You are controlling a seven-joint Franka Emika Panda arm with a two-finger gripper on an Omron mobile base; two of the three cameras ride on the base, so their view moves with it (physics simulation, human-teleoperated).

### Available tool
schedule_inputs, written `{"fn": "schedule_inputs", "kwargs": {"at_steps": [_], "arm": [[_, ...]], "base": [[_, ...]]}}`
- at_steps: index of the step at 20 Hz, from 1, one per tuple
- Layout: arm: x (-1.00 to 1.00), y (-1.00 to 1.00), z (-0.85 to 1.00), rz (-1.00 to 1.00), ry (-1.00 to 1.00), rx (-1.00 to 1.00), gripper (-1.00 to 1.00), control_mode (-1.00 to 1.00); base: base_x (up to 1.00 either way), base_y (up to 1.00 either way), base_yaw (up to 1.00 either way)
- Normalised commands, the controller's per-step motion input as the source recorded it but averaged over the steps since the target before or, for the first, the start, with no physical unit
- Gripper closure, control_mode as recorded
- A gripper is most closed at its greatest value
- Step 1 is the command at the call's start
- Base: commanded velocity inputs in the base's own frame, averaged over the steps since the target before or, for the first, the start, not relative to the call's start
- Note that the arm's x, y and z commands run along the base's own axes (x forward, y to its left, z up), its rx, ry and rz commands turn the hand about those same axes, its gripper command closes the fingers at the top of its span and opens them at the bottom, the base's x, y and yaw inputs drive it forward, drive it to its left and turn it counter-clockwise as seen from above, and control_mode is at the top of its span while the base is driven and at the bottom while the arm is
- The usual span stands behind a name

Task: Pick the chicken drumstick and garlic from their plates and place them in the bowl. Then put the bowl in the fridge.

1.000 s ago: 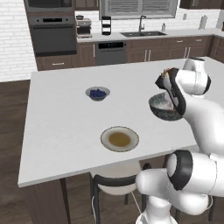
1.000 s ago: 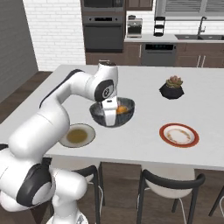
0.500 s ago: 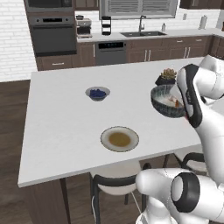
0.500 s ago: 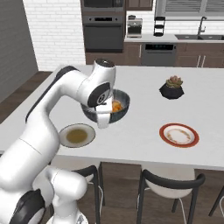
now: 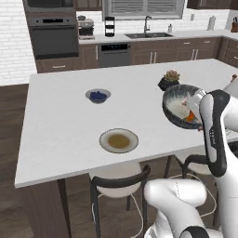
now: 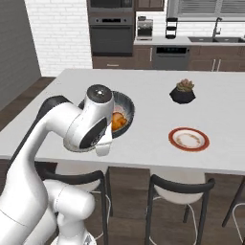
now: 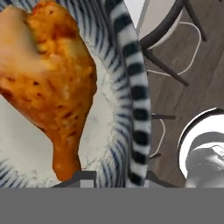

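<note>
In the hand view the orange-brown roasted chicken drumstick (image 7: 46,78) lies inside the wide dark grey bowl (image 7: 131,100) with the streaked whitish inside, its bone end towards the gripper (image 7: 111,177), whose jaws seem clamped on the bowl's rim, though the tips are barely visible. The bowl hangs tilted off the white island counter (image 5: 60,125). Level it before turning for the fridge, then carry slowly so the drumstick cannot slide out
</note>
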Motion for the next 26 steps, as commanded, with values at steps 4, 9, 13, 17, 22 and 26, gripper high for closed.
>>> {"fn": "schedule_inputs", "kwargs": {"at_steps": [4, 9, 13, 17, 22, 26], "arm": [[0.0, 0.0, 0.0, 0.0, 0.0, 0.0, 1.0, 1.0], [0.0, 0.0, 0.0, 0.0, 0.0, 0.0, 1.0, 1.0], [0.0, 0.0, 0.0, 0.0, 0.0, 0.0, 1.0, 1.0], [0.0, 0.0, 0.0, 0.0, 0.0, 0.0, 1.0, 1.0], [0.0, 0.0, 0.0, 0.0, 0.0, 0.0, 1.0, 1.0], [0.0, 0.0, 0.0, 0.0, 0.0, 0.0, 1.0, 1.0]], "base": [[-0.4, -0.94, -0.24], [-0.31, -1.0, -0.29], [-0.13, -1.0, -0.42], [-0.04, -0.89, -0.61], [0.0, -0.29, -0.86], [0.0, -0.01, -0.97]]}}
